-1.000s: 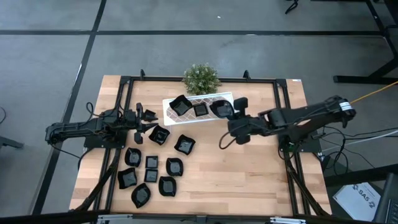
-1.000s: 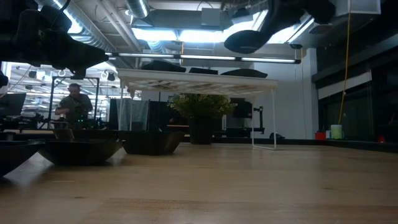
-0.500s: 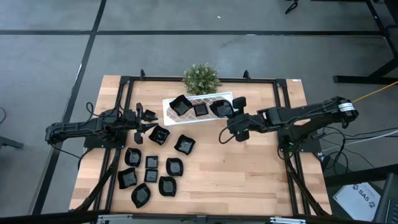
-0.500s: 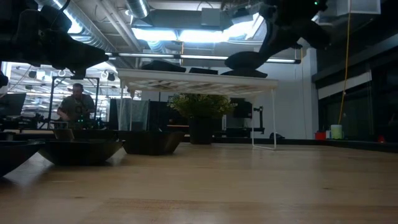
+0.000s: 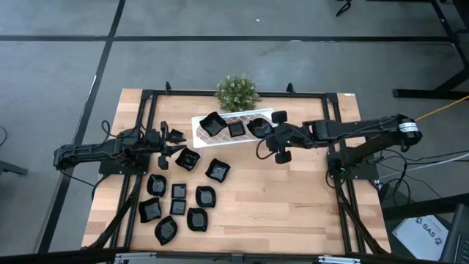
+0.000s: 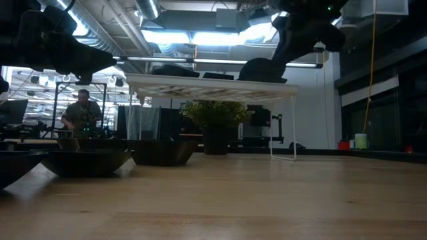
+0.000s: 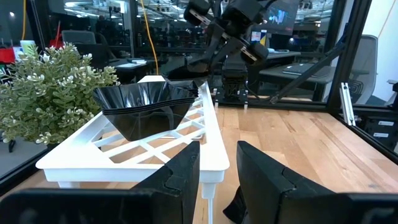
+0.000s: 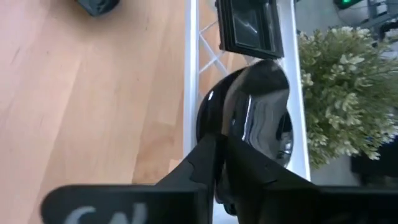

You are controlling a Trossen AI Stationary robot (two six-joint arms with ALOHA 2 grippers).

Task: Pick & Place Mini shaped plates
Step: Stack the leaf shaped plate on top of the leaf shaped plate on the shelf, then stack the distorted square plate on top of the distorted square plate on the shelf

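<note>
Since a second ago my right gripper has carried the round plate down and across from above the rack's end, so that the plate is now held over another round plate on the near end of the white rack, beside the small square plate and the big leaf-shaped plate already lying there. In the low view the round plate stands tilted on the one already on the rack with my arm coming down onto it from above.

From the right wrist I see my two fingers pinching the plate's rim, one inside the bowl and one outside. They look barely apart, so I judge the grip is only just starting to ease; I would not call the plate freed yet. Holding by the rim lets the tilted bowl come down on the other round plate, close to the plant but clear of it.

My left gripper waits at the left side of the table, its fingers spread a little with nothing between them, pointed at the rack. Nearby lie the plates yet to be moved: one just before it, another to its right, and a loose cluster nearer the table's front edge. Leaving them spaced apart gives room to take each by its rim.
</note>
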